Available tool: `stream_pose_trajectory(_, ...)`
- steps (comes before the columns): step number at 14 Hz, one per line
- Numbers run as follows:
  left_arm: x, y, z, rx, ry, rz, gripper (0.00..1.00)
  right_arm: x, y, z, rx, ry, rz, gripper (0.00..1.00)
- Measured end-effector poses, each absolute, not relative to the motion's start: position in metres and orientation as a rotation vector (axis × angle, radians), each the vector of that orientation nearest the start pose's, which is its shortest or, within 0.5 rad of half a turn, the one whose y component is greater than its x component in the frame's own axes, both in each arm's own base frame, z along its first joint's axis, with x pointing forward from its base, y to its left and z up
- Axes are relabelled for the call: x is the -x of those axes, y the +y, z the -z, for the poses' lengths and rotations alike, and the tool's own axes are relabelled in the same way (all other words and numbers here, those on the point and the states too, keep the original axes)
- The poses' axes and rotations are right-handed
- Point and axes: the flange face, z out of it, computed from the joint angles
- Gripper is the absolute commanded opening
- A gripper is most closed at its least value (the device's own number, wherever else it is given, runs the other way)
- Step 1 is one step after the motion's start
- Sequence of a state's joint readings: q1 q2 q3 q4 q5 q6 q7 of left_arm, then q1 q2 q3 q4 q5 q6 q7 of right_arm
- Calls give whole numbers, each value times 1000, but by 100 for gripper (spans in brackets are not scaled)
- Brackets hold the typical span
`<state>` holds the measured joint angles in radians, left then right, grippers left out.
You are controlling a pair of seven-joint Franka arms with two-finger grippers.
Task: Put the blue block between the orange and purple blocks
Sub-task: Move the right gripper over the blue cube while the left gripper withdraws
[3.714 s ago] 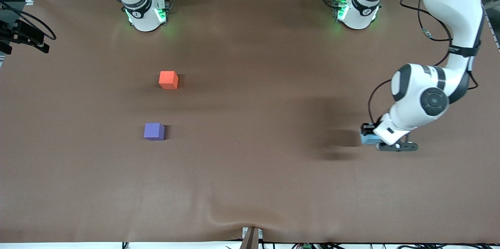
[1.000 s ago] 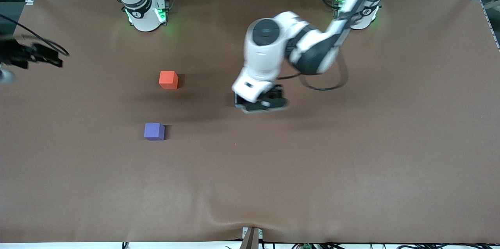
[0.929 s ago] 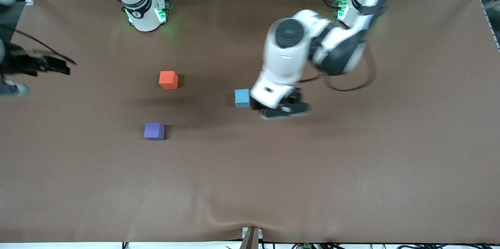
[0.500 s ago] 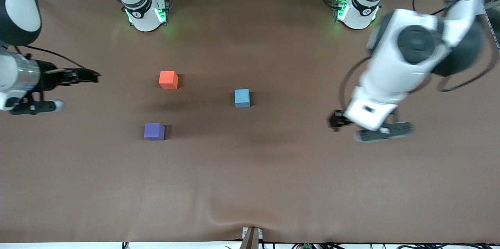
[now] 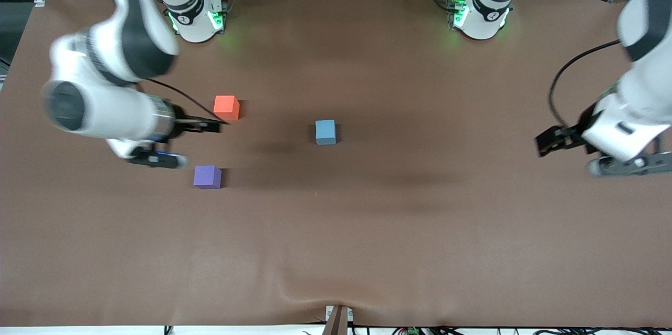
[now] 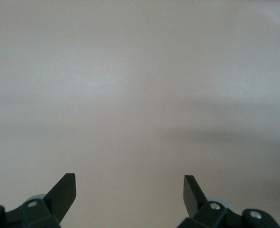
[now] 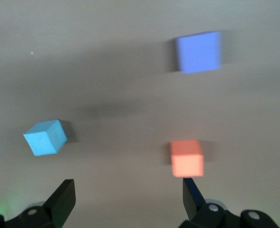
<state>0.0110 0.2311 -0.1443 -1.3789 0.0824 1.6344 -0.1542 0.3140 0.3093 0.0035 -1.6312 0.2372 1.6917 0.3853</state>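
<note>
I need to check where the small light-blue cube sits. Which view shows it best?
The front view: the small light-blue cube sits sharp and unobstructed on the brown table. The right wrist view shows it too, slightly blurred. The left wrist view shows only table.

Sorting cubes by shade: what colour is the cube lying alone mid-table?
Light sky-blue, a small matte cube; clearest in the front view.

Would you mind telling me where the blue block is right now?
In the front view, the blue block sits alone on the table near its middle, toward the left arm's end from the orange block and purple block, not between them.
</note>
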Motion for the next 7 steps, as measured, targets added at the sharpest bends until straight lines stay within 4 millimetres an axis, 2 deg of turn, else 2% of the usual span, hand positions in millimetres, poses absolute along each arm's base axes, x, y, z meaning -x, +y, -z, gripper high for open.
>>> stream_pose_trajectory(2,-613,-30,-596,3089,25,40,100,-578,265,-391,2954,143,-432,100)
stream_pose_trajectory(3,-604,-19,-598,3085,51,27,100,-575,288,-376,2934,153,-419,100)
stream_pose_trajectory(4,-594,-15,-598,3080,75,11,100,-570,310,-363,2918,180,-405,100)
stream_pose_trajectory(7,-558,-32,-598,3064,166,-31,100,-549,378,-319,2914,156,-309,100)
